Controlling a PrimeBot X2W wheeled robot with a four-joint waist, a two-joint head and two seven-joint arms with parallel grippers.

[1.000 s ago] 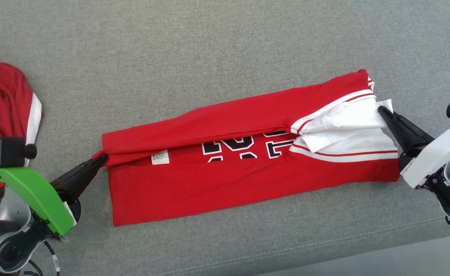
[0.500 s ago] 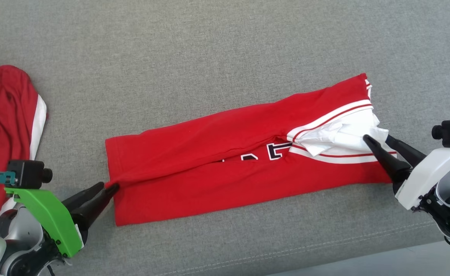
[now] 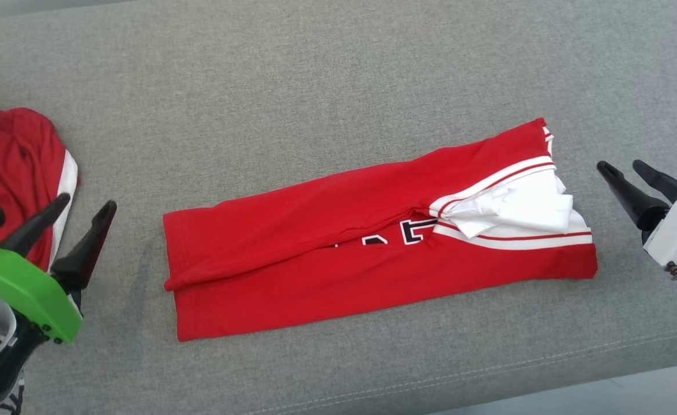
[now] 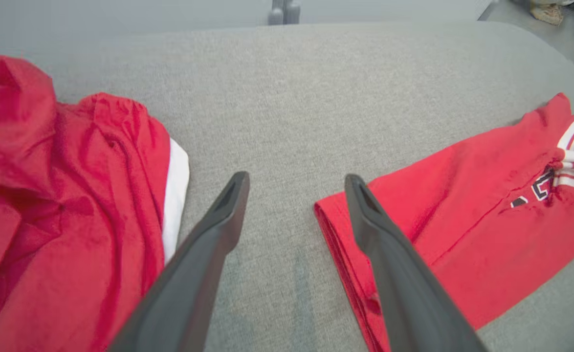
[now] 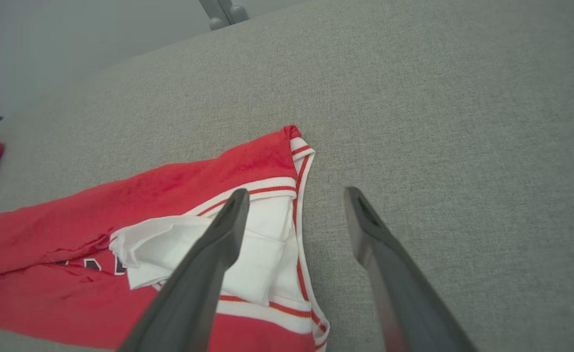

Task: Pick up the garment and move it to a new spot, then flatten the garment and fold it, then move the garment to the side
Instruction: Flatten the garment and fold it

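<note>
The garment (image 3: 338,242) is a red jersey with white trim and dark lettering, folded lengthwise into a long strip on the grey cushion (image 3: 338,75). Its white sleeve part lies bunched at the right end (image 5: 248,249). My left gripper (image 3: 87,203) hovers open to the left of the strip's left end, holding nothing; in the left wrist view the left gripper (image 4: 297,180) has the garment's hem (image 4: 443,220) beside its right finger. My right gripper (image 3: 622,166) stands open just right of the white end, apart from it; its fingers (image 5: 238,205) frame that end in the right wrist view.
A second red and white garment (image 3: 21,167) lies crumpled at the cushion's far left, close behind my left gripper, also visible as a red heap (image 4: 72,195). The cushion's front seam (image 3: 488,374) runs along the bottom, and its front edge lies just below that.
Both grippers have opened and let go of the garment's ends, then drawn back outward from it. The upper flap now lies folded down over most of the lettering.
</note>
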